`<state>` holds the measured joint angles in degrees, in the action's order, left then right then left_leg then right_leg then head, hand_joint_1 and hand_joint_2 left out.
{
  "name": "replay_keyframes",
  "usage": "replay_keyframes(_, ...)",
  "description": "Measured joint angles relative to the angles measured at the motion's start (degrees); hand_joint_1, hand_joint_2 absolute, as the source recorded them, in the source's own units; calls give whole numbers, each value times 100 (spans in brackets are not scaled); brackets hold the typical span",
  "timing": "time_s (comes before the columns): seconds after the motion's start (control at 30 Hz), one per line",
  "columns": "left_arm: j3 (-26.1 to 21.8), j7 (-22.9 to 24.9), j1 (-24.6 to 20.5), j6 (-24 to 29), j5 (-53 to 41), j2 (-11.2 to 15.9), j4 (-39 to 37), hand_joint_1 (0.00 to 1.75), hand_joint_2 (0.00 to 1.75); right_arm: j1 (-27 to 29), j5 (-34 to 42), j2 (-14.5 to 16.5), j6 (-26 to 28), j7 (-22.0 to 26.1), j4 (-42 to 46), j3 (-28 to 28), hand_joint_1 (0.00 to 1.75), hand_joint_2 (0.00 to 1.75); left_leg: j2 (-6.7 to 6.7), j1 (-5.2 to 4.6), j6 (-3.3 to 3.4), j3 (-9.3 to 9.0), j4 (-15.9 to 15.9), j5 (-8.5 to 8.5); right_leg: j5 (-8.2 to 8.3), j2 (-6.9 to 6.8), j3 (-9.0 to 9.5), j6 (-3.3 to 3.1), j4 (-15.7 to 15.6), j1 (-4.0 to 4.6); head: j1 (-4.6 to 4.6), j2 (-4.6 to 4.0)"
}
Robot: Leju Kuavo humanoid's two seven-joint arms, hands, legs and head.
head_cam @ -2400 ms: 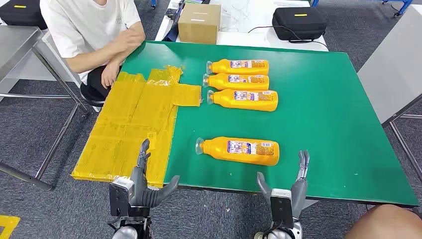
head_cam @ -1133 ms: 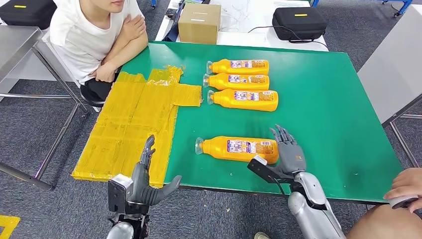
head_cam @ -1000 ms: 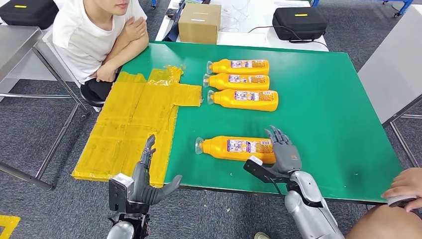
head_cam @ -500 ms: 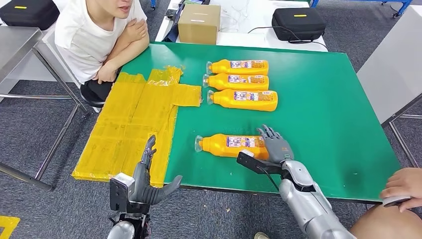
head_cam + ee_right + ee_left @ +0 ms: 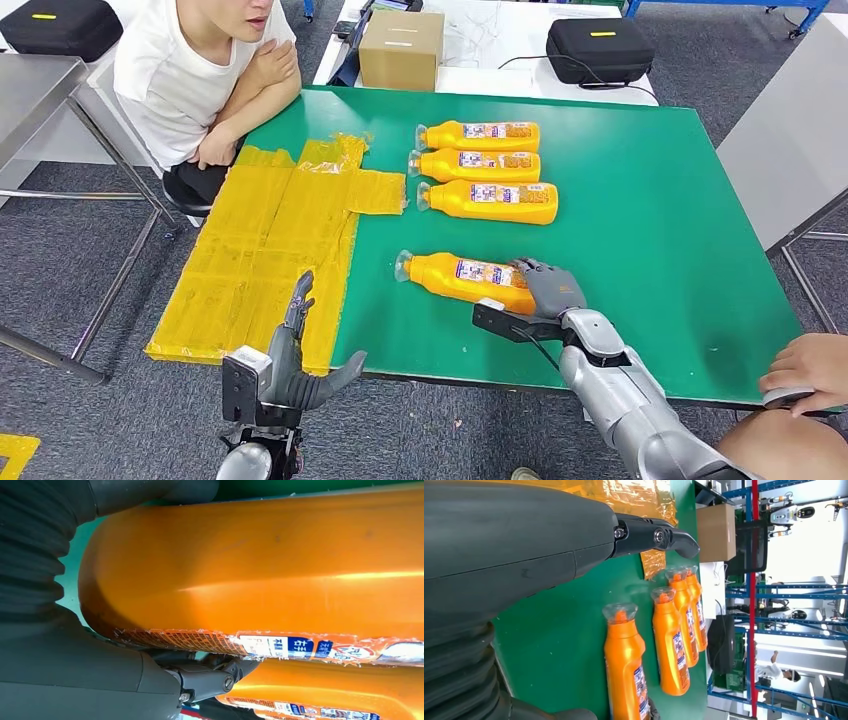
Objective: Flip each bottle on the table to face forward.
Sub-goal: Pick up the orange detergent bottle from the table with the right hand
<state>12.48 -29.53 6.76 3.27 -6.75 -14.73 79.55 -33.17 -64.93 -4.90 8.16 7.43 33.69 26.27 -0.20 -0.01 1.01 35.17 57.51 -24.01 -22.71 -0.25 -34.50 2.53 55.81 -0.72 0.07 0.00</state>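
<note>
Right hand (image 5: 550, 290) wrapped round near bottle's (image 5: 460, 278) base — left hand (image 5: 295, 365) spread, off table edge.

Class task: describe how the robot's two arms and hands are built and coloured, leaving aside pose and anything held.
Both arms are silver metal. The right hand is grey with darker fingers and a thin black cable at its wrist. The left hand is grey too, behind a black boxy wrist block; a grey ribbed cover sits at the thumb's base.
</note>
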Motion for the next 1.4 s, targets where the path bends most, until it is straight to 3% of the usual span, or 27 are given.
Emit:
replay_keyframes(0.37, 1, -29, -51, 34, 12, 0, -88, 0, 175, -162, 97, 3, -92, 52, -314, 53, 175, 175, -2, -1, 1, -16, 1, -2, -3, -1, 16, 1, -1, -1, 0, 0)
replay_keyframes(0.53, -17, -43, -59, 69, 114, 0, -123, 0, 175, -59, 834, 23, 67, 462, -294, -49, 175, 175, -2, -1, 2, -25, 0, -3, -4, -1, 28, 1, -1, -1, 0, 0)
replay_keyframes(0.63, -39, 71, -20, -22, 282, 0, -120, 0, 175, 208, 1603, 83, 99, 768, 13, -300, 175, 175, -1, -1, 3, -25, 0, -7, -3, 0, 28, 1, -1, 0, 2, 0)
replay_keyframes(0.83, -61, 245, 21, -229, 580, 0, -115, 0, 175, 697, 2247, 215, 140, 1091, 648, -645, 175, 175, 0, 1, 1, -23, -1, -10, -4, 0, 23, 1, 0, 2, 0, 0)
replay_keyframes(1.07, -7, 337, 107, -761, 1030, 16, -54, 0, 175, 1675, 3528, 672, 291, 1711, 2066, -1047, 175, 175, -2, 3, 0, -1, -1, -11, -8, -1, 4, 0, 1, 4, 1, 0)
replay_keyframes(1.4, 387, 122, 193, -1708, 988, 287, 162, 0, 175, 2349, 3871, 1162, 219, 2157, 3099, -1139, 175, 175, -1, 1, 1, 16, -2, -12, -10, 0, -13, 0, 1, 1, 2, 0)
